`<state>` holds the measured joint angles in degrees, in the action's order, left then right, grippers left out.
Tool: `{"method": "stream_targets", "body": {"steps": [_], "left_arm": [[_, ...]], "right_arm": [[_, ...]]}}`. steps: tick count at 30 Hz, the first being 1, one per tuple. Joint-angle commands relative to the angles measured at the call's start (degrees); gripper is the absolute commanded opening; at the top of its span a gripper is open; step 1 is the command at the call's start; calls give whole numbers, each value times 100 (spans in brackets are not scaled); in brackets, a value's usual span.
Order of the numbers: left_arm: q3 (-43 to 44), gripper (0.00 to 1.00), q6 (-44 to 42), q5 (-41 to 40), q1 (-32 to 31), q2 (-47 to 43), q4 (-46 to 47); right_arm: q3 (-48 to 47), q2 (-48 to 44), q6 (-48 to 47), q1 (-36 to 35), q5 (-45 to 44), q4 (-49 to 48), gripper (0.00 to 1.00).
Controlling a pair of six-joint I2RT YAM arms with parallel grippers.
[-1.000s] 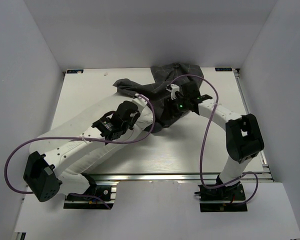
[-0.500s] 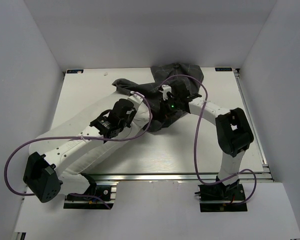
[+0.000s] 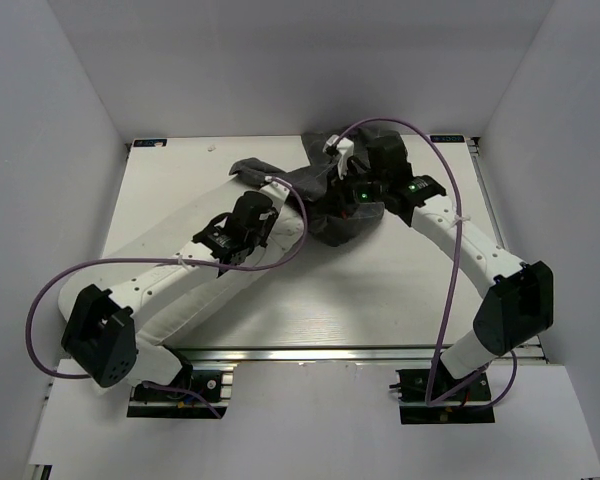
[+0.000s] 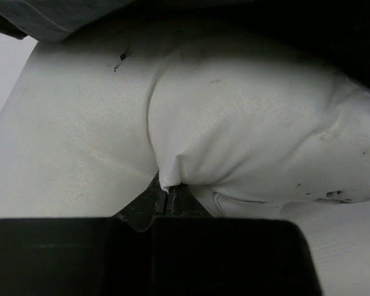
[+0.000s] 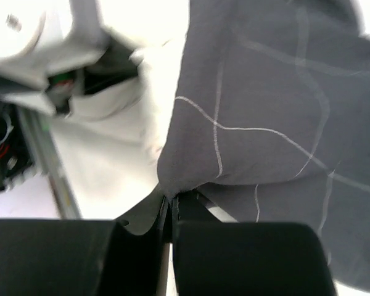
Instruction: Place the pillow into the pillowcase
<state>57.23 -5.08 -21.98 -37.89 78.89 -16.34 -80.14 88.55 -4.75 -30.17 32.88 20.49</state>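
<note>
Top external view: pillow (image 3: 165, 245) lies on the desk (image 3: 380, 290) under the left arm. Its long axis runs diagonally from the lower left of the frame up toward upper centre. The leading end points to the upper right and meets the bunched pillowcase (image 3: 335, 228) at upper centre.

- Progress, as a judgement: early stage. Only the far tip looks covered by dark fabric, and most of the pillow's length lies bare. How deep the tip sits inside cannot be told, because the case is crumpled over it.
- Left wrist view: left end effector (image 4: 166, 191) is clenched on a small fold of the off-white pillow cloth.
- Right wrist view: right end effector (image 5: 171, 200) is clenched on a hem or fold of the grid-patterned case, with white pillow showing to its left.
- Left to do: draw the case down the whole length toward the lower left, or feed the pillow on in.
</note>
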Motion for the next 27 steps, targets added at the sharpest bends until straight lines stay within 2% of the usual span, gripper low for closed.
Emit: {"method": "stream_targets", "body": {"steps": [1,8,15,19,27], "left_arm": [[209,0,-19,-211,247,178,227],[376,0,191,-96,484,22,351],[376,0,350,17,502,82,324],[455,0,638,185,502,346,438],[368,0,1044,290,511,487,886]], "right_arm": [[-160,-92,-315,-164,456,648,0],[103,22,-1027,-270,-53,1413,0],[359,-251,-1151,-463,-10,1361,0],[-9,-155,-940,-849,-45,1317,0],[-1038,583,209,-1439,69,1159,0]]}}
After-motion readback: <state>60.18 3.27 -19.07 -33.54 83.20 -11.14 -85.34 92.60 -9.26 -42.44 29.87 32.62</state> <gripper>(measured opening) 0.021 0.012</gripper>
